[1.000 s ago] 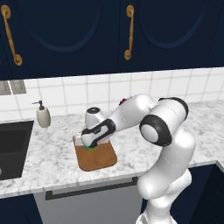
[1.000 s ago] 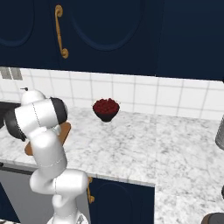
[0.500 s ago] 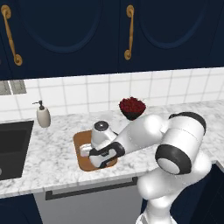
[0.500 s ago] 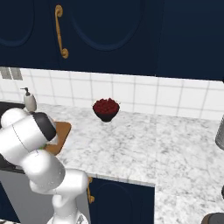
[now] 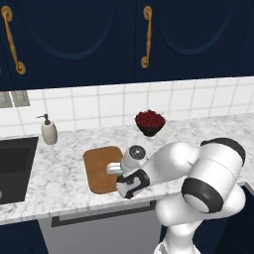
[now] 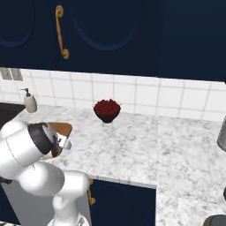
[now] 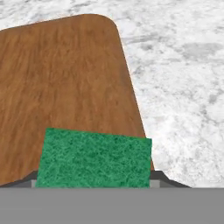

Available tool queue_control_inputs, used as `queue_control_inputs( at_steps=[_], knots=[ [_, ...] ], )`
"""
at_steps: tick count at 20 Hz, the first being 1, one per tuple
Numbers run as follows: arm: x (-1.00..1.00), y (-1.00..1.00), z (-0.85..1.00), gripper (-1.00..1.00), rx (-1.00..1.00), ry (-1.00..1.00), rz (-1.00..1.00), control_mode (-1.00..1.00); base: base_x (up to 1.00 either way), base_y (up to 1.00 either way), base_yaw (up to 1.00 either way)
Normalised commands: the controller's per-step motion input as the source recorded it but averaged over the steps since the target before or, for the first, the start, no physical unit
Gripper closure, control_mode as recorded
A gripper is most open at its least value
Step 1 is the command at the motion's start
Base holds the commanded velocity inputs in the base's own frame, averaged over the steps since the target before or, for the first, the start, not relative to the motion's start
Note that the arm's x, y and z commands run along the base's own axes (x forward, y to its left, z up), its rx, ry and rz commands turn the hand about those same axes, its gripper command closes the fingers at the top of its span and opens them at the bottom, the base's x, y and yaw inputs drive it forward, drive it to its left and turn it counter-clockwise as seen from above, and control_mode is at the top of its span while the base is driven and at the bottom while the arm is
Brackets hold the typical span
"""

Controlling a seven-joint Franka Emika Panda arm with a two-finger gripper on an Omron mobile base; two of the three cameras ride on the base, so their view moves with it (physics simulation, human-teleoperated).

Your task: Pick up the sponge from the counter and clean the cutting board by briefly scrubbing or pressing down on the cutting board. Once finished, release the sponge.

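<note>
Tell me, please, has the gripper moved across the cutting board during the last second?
Yes: the gripper went from the cutting board's far end toward its near right edge.

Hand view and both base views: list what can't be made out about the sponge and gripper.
- Sponge: near edge cut off by the hand view's bottom; yellow layer unseen.
- Gripper: fingertips hidden behind the wrist in the left base view.
- Cutting board: mostly hidden by the arm in the right base view.

No text, label, brand, number or sign can be read anywhere. The sponge [image 7: 94, 158] between the jaws has a plain green face, and the board [image 7: 65, 83] ahead of the jaws shows only wood grain.
</note>
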Motion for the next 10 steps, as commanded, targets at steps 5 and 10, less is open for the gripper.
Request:
queue_control_inputs(
  at_steps=[5, 10],
  knots=[
    [0.56, -0.01, -0.46, 1.0, 0.0, -0.12, -0.19, -1.0, 0.0, 0.0, 0.0],
    [0.56, -0.15, -0.29, 1.0, 0.0, -0.1, -0.16, -1.0, 0.0, 0.0, 0.0]
  ],
)
